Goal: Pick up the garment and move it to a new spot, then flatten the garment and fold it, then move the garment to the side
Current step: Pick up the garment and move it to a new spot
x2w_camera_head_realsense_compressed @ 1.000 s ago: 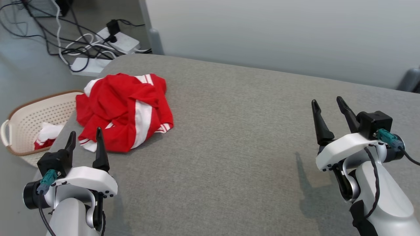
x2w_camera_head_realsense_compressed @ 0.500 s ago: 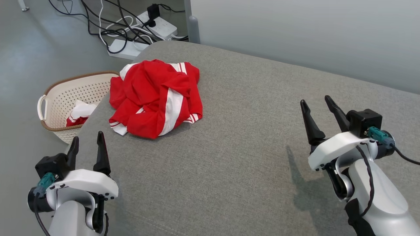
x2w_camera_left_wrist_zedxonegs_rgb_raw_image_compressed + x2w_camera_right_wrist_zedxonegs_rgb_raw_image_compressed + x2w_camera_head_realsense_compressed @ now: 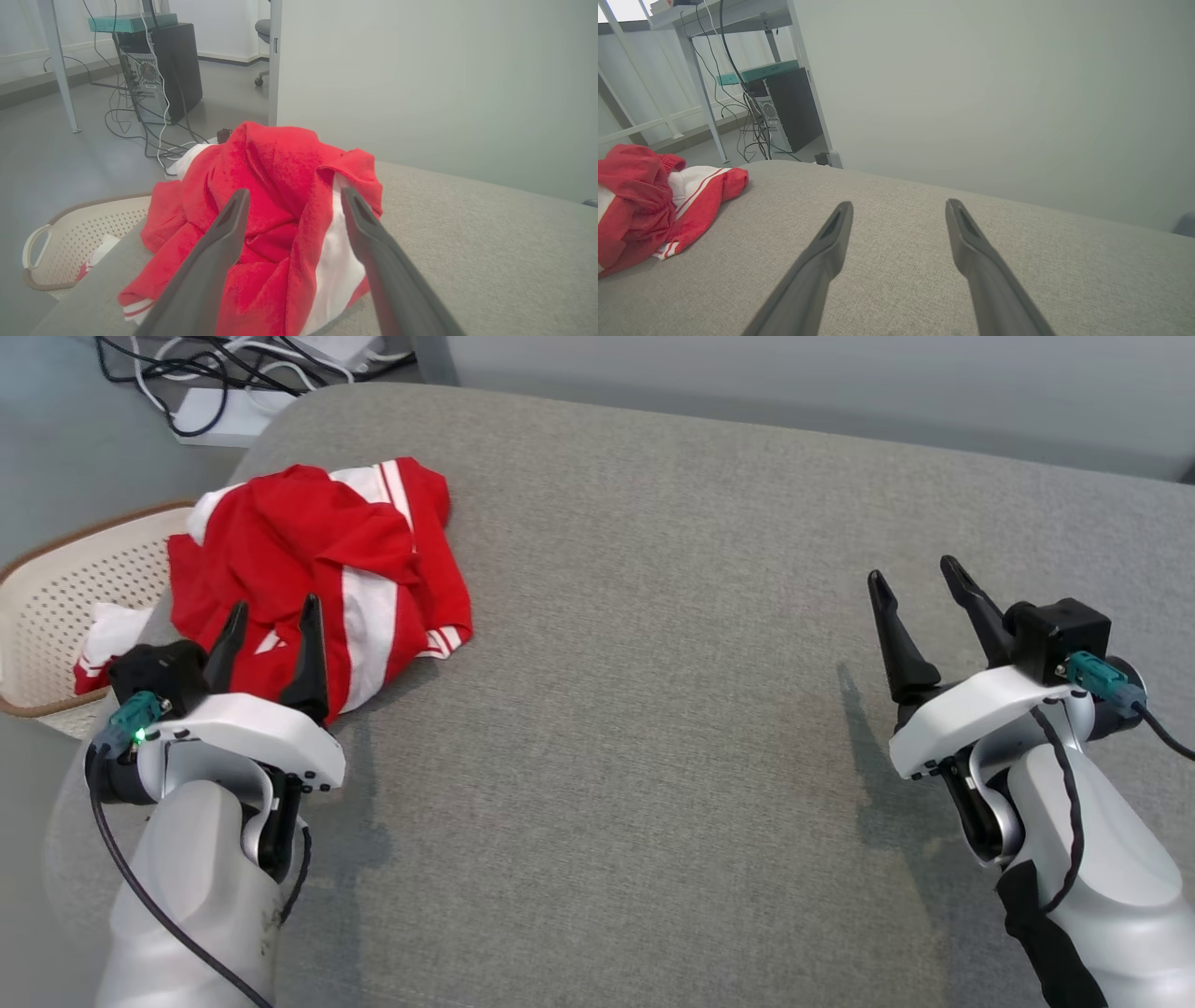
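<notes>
The garment (image 3: 317, 560) is a crumpled red heap with white stripes near the far left corner of the grey padded table (image 3: 653, 709). My left gripper (image 3: 271, 611) stands open right at the heap's near edge, its tips overlapping the red cloth in the head view. In the left wrist view the garment (image 3: 275, 196) lies just ahead of my left gripper (image 3: 292, 193), and nothing sits between the fingers. My right gripper (image 3: 915, 574) is open above bare table at the right, far from the cloth. In the right wrist view my right gripper (image 3: 899, 205) faces bare table, with the garment (image 3: 640, 205) at the left edge.
A cream perforated basket (image 3: 37, 607) with some red and white cloth in it stands on the floor off the table's left edge. Power strips and cables (image 3: 224, 373) lie on the floor beyond the far left corner. A pale wall (image 3: 994, 93) runs behind the table.
The head camera has shifted, so the whole picture has moved. My left gripper has come forward to the garment's near edge. The right gripper has moved down a little, still open.
</notes>
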